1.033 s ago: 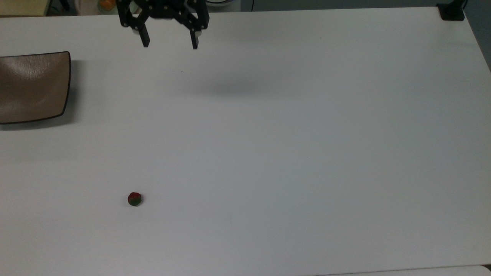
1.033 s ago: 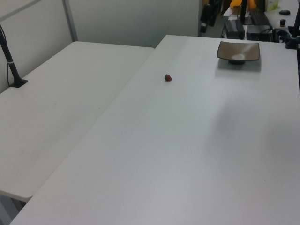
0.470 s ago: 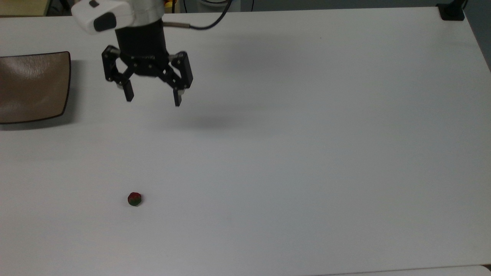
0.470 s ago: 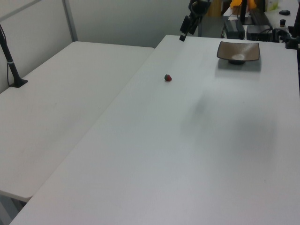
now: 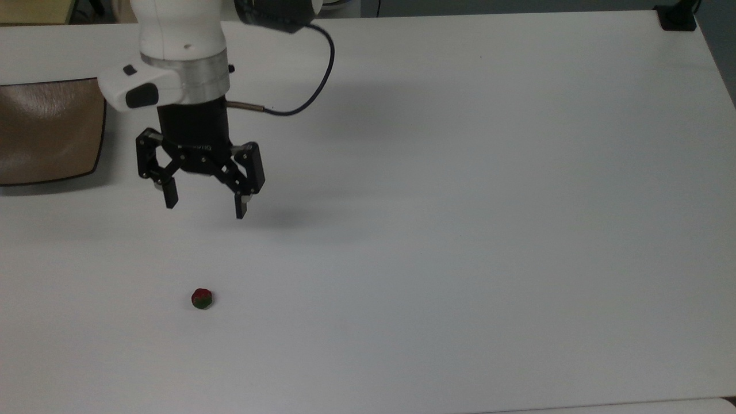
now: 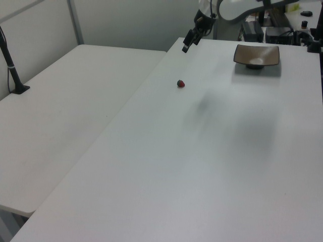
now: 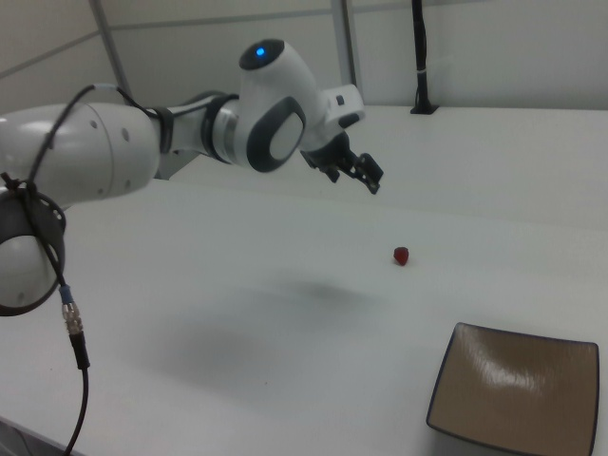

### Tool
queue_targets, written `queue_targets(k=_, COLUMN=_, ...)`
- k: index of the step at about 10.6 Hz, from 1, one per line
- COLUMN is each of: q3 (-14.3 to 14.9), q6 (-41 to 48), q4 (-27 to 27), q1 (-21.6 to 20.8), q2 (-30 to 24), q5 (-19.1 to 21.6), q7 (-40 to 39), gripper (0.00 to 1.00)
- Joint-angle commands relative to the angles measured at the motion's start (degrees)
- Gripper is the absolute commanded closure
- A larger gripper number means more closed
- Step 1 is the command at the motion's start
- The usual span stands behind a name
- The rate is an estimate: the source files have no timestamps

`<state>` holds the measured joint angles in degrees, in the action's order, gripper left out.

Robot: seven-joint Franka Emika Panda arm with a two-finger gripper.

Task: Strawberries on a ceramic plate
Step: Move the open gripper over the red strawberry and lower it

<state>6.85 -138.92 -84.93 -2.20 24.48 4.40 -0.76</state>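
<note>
The white table (image 5: 460, 172) spans nearly the whole top view. The white arm (image 5: 178, 40) enters from the upper left of that frame, a dark cable looping off to its right. At the left edge of the frame, a little above the middle, sits the ceramic plate (image 5: 46, 132), tan and glossy, bare of fruit; in the right view it lies in the lower right corner (image 7: 518, 389). The gripper (image 5: 204, 210) hangs left of centre in the top view, above the table, its two black fingers spread wide with nothing between them. Smallest is the strawberry (image 5: 201, 299), alone in the lower left of the top view, well apart from both plate and gripper; the left view has it a little right of centre in the upper half (image 6: 180, 83).

The step in hand looks like the approach. To do it well, the claw should travel on toward the bottom of the top view until the berry sits centred between the fingers, then descend straight, staying wide until low enough to close around the fruit's middle, since a small round thing may roll off if nudged from one side.
</note>
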Motion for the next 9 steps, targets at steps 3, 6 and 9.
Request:
queue_targets(k=3, q3=0.3, q6=-13.7, q4=1.0, q1=1.3, q2=8.0, q5=0.6, q7=-2.2, gripper=0.00)
queue_targets(k=6, q3=0.3, q6=-18.7, q4=1.1, q1=1.2, q2=12.1, q5=0.4, q7=-2.2, gripper=0.00)
queue_targets(k=9, q3=0.2, q6=-23.5, q4=1.1, q1=1.1, q2=15.3, q5=0.3, q7=-2.2, gripper=0.00)
